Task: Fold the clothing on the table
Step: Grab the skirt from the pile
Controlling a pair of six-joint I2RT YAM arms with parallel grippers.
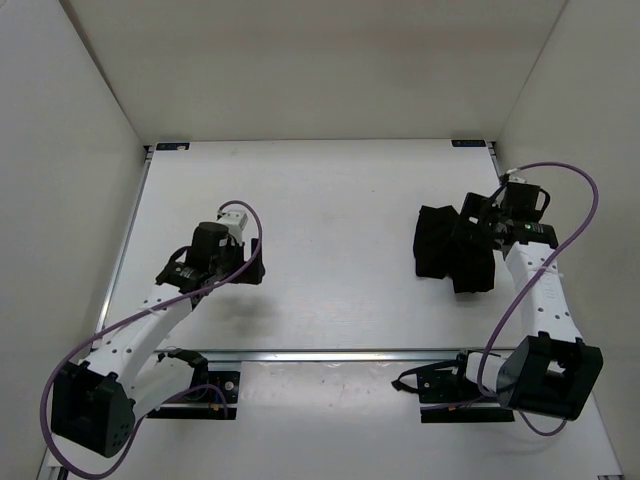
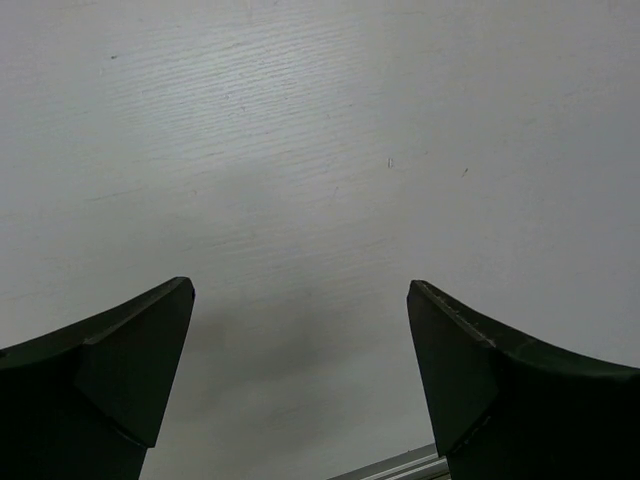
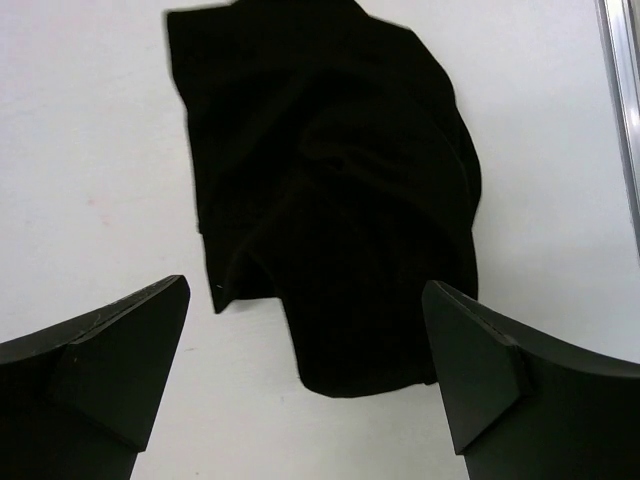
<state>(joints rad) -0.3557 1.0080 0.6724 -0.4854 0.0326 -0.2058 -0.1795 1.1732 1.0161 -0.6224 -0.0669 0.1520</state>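
The clothing [image 1: 437, 243] is a crumpled black heap on the right side of the white table [image 1: 330, 200]. In the right wrist view the clothing [image 3: 330, 180] lies bunched, its rounded near edge between and just beyond my fingertips. My right gripper [image 1: 478, 238] hovers over the heap's right part, open [image 3: 305, 283], holding nothing. My left gripper [image 1: 212, 272] hangs over bare table on the left, far from the clothing. It is open [image 2: 300, 283], with only white surface between its fingers [image 2: 120, 360].
A metal rail [image 1: 330, 353] crosses the table's near side in front of both arm bases. The table's right edge rail [image 3: 620, 100] runs close to the heap. White walls enclose the table on three sides. Purple cables loop off both arms.
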